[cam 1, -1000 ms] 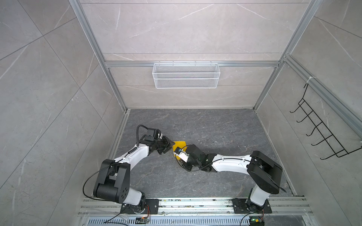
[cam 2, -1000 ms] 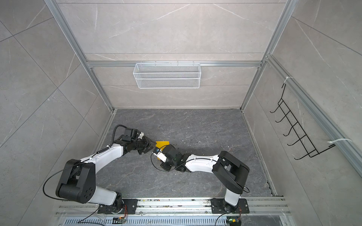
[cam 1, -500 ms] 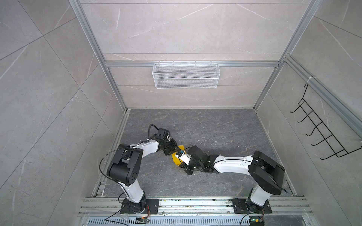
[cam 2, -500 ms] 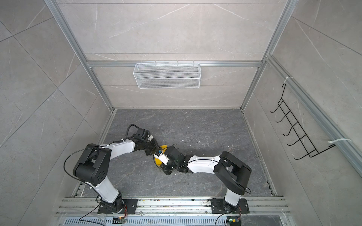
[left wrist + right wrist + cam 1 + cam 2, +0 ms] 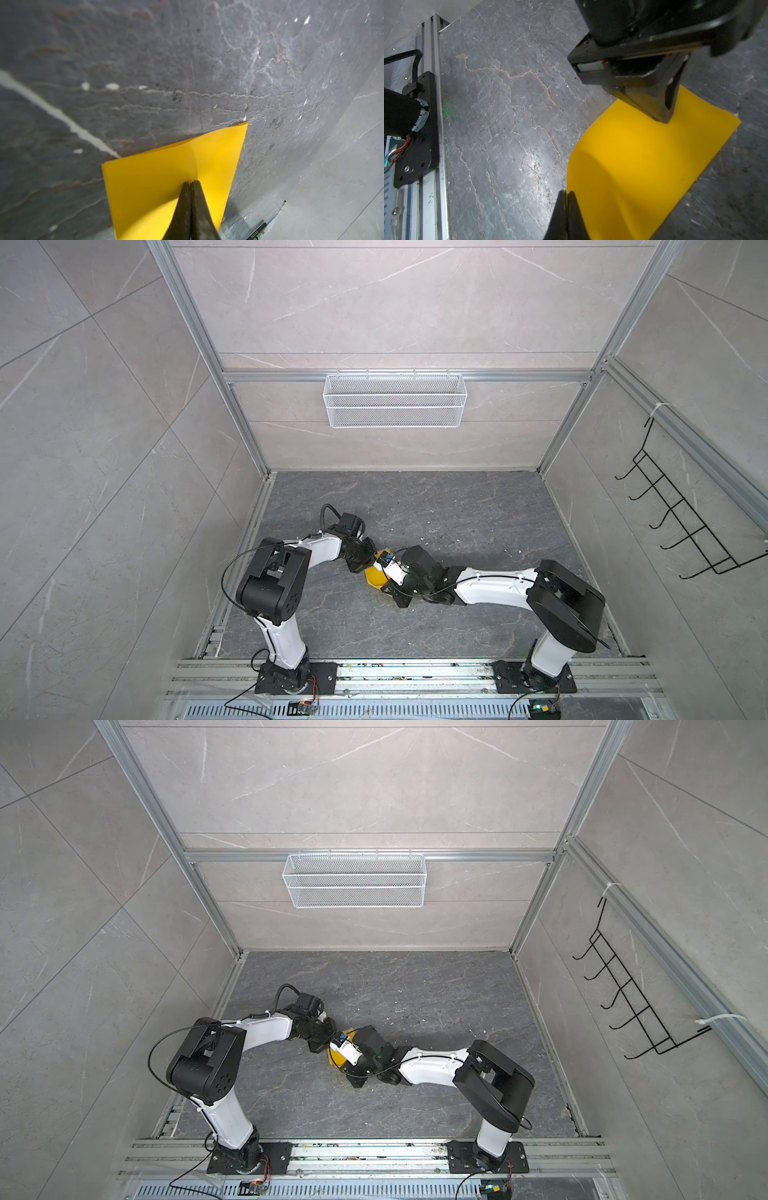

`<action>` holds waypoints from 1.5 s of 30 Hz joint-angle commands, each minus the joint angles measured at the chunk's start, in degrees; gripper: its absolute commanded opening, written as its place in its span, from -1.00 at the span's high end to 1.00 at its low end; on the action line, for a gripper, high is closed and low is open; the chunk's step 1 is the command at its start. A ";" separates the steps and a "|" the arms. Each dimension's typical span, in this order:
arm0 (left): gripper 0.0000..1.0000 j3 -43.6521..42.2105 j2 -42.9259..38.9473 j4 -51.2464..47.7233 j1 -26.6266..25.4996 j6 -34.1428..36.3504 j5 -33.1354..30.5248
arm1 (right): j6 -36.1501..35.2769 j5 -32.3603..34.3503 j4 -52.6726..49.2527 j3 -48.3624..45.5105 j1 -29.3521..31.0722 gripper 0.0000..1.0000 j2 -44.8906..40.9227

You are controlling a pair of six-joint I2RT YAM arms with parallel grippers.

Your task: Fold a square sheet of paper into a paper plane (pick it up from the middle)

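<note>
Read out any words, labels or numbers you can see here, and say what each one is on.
Nothing is legible.
Black strip in the left wrist view: white lettering, too blurred to read.
White wrist camera on the right arm: small blue marking, too small to read.
Square sheet of paper: unmarked.

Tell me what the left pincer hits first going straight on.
The left pincer is shut, on top of the yellow sheet; straight on, it likely presses that into the grey table behind.

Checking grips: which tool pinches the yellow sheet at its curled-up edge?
The right tool, shut on the square sheet of paper where its edge curls up; the left tool only presses on top of the flatter far side.
</note>
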 commanded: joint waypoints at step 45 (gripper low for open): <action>1.00 0.37 2.60 -4.15 -0.30 5.14 -0.22 | 1.45 -2.59 -4.13 7.27 -4.94 0.90 10.51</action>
